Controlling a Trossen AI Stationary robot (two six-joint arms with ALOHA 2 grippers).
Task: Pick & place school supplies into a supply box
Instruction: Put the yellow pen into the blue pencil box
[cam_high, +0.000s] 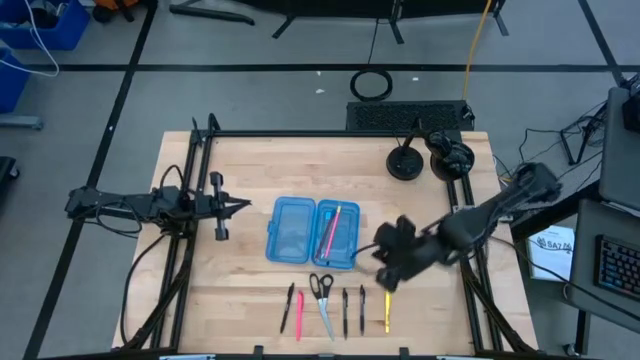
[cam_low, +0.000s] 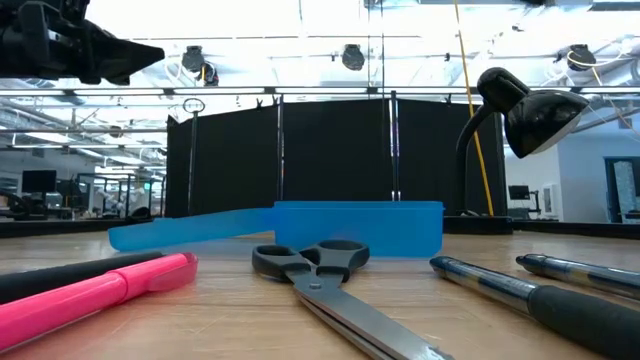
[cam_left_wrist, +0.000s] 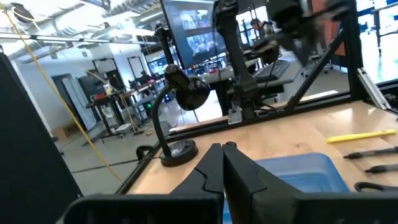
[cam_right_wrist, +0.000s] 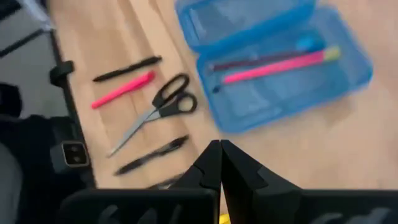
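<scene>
High view: the blue pencil case (cam_high: 312, 232) lies open on the worktop (cam_high: 250, 170) with a pink pen (cam_high: 331, 230) in its right half. The remaining supplies lie in a row on the case's near side, long axes pointing toward it. The right gripper (cam_high: 390, 272), closed and empty, hovers beside the case's right end, high above the yellow pencil (cam_high: 387, 311), so it looks the nearer arm. The left gripper (cam_high: 240, 205), closed, waits off the case's left side.

Low view: the scissors (cam_low: 330, 285) lie in front of the case.

Right wrist view: the scissors and pens lie ahead of the closed fingers (cam_right_wrist: 211, 165).
</scene>
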